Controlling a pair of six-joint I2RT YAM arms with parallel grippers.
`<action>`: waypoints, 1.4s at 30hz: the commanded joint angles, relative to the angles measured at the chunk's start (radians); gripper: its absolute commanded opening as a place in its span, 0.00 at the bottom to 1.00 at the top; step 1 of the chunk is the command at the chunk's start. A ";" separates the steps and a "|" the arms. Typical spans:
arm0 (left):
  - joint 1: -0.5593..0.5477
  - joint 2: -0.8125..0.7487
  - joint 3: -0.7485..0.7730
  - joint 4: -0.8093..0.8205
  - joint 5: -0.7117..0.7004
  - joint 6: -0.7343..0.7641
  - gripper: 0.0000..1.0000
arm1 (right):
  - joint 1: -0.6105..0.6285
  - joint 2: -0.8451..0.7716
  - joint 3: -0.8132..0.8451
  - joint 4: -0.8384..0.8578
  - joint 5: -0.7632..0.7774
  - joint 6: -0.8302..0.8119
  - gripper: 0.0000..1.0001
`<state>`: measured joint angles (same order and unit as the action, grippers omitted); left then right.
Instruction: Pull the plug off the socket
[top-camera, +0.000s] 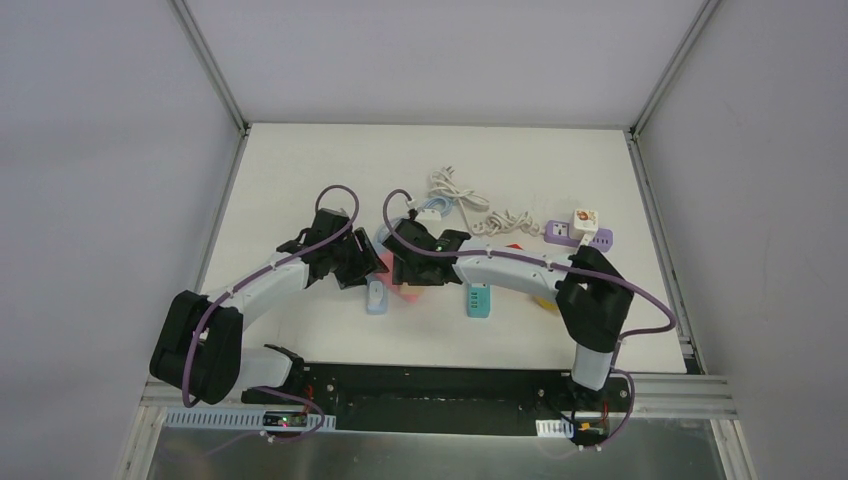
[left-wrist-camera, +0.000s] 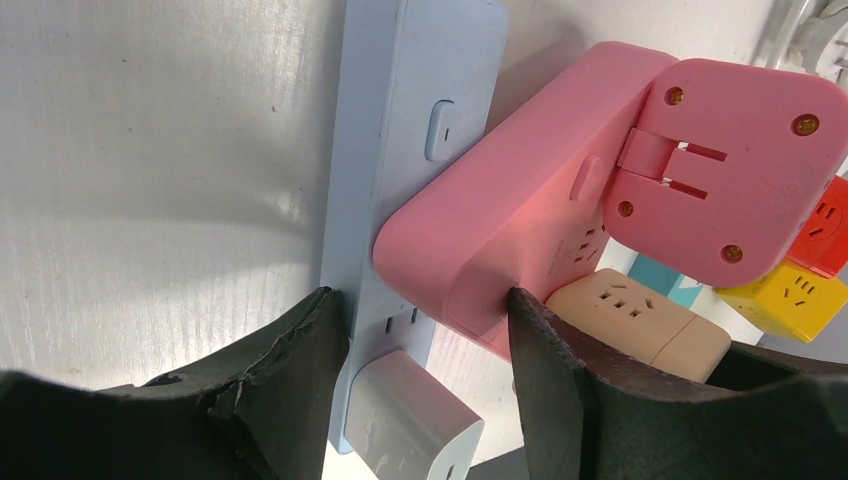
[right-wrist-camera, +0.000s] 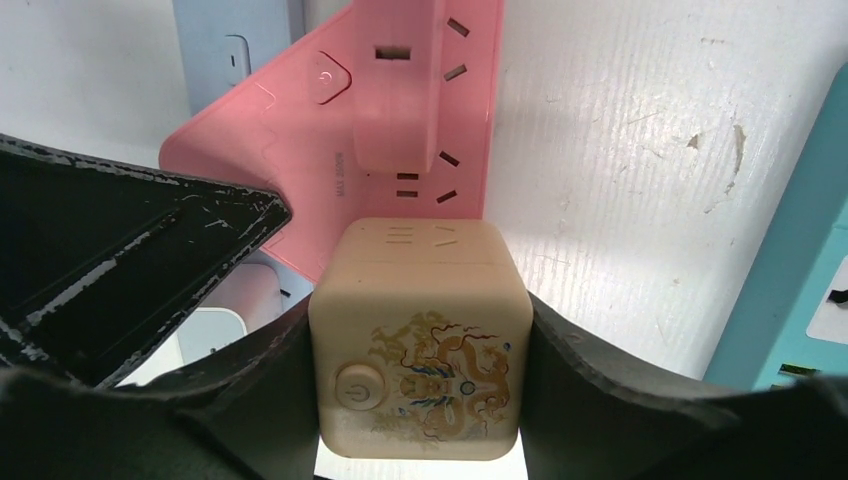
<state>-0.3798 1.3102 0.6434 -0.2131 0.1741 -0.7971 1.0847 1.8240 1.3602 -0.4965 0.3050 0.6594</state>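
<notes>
The plug is a beige cube (right-wrist-camera: 420, 345) with a dragon picture and a power button. It butts against the end of the pink socket strip (right-wrist-camera: 395, 110). My right gripper (right-wrist-camera: 420, 320) is shut on the cube, one finger on each side. The pink socket strip (left-wrist-camera: 500, 220) lies slanted across a light blue strip (left-wrist-camera: 420, 80). My left gripper (left-wrist-camera: 425, 300) clamps the pair, one finger on the blue strip's outer edge and the other on the pink strip's side. The beige cube (left-wrist-camera: 640, 320) sits just beyond that finger. Both grippers meet mid-table (top-camera: 385, 268).
A white charger (left-wrist-camera: 410, 420) is plugged into the blue strip between my left fingers. A pink square adaptor (left-wrist-camera: 740, 160), a red cube (left-wrist-camera: 825, 225) and a yellow cube (left-wrist-camera: 790, 295) lie nearby. A teal strip (top-camera: 478, 299), a purple strip (top-camera: 580, 238) and a white cable (top-camera: 470, 200) lie farther right.
</notes>
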 joint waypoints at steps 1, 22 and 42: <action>-0.019 0.073 -0.054 -0.186 -0.150 0.017 0.42 | 0.068 -0.024 0.023 0.145 -0.149 0.015 0.00; -0.021 0.083 -0.041 -0.210 -0.158 0.050 0.40 | 0.000 -0.145 -0.133 0.350 -0.348 0.023 0.00; -0.025 0.092 -0.039 -0.213 -0.164 0.057 0.39 | 0.015 -0.162 -0.096 0.337 -0.345 0.017 0.00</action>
<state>-0.3927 1.3136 0.6781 -0.2794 0.1326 -0.7704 1.0485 1.7508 1.2240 -0.3405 0.1932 0.6685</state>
